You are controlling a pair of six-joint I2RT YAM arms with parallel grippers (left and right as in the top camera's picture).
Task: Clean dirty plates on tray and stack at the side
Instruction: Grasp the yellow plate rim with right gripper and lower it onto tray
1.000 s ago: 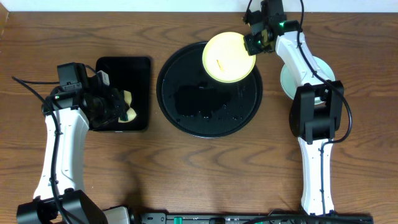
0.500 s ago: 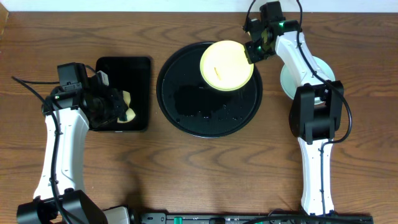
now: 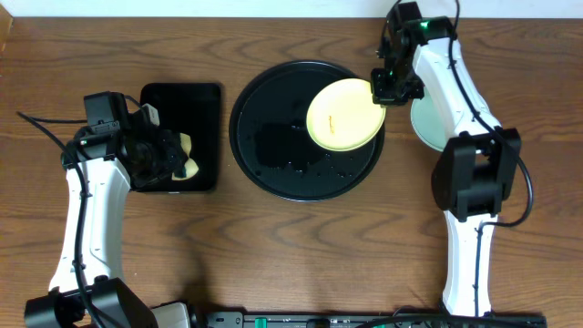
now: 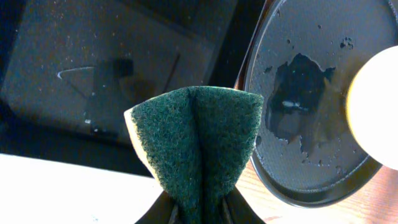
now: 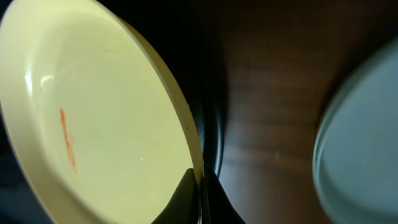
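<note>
The right gripper (image 3: 383, 89) is pinching the yellow plate (image 3: 344, 115) by its rim over the round tray (image 3: 273, 169) — its right part. The left gripper (image 3: 175, 157) is squeezing a folded sponge (image 4: 196, 140) over the rectangular tray (image 3: 178, 102).

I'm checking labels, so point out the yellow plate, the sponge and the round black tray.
yellow plate (image 3: 344, 114), overhead view, centre of its face.
sponge (image 4: 198, 140), left wrist view, green scouring side.
round black tray (image 3: 273, 146), overhead view, bare floor left of the plate.

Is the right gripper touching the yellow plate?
Touching. The right wrist view shows the right gripper clamped on the rim of the yellow plate.
</note>
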